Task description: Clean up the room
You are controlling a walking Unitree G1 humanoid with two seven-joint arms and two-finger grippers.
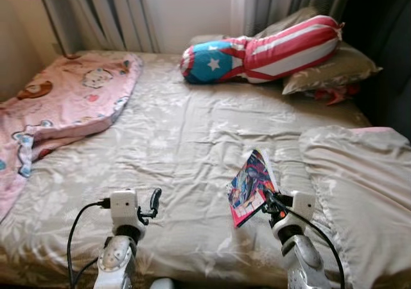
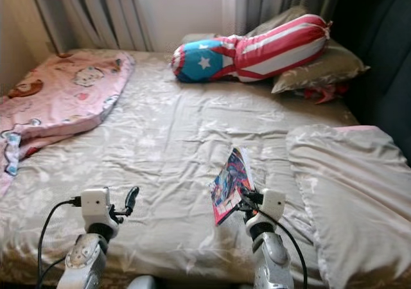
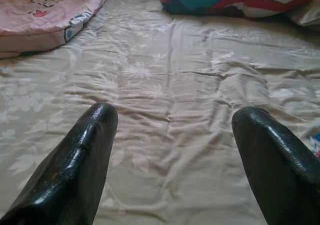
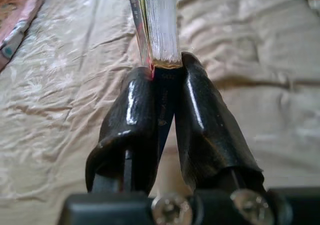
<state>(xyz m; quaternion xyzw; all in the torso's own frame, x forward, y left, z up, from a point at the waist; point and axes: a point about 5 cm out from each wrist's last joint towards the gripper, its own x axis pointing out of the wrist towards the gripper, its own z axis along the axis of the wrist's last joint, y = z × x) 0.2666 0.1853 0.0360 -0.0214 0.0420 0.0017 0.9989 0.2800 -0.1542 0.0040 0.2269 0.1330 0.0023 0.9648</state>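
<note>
right hand (image 1: 268, 200) clamping book (image 1: 252, 186), holding it tilted above bed (image 1: 186, 148) | left hand (image 1: 154, 202) hovering over bed, fingers (image 3: 75, 165) spread apart | pillow (image 1: 263, 50) lying at bed's head

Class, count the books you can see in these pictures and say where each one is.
1: a book held above the bed in the right gripper. Others may be hidden under the bedding.

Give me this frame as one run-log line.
right gripper: shut on book, held above bed | left gripper: open, empty, over bedsheet | on bed: pink blanket, stars-and-stripes bolster, pillows
</note>
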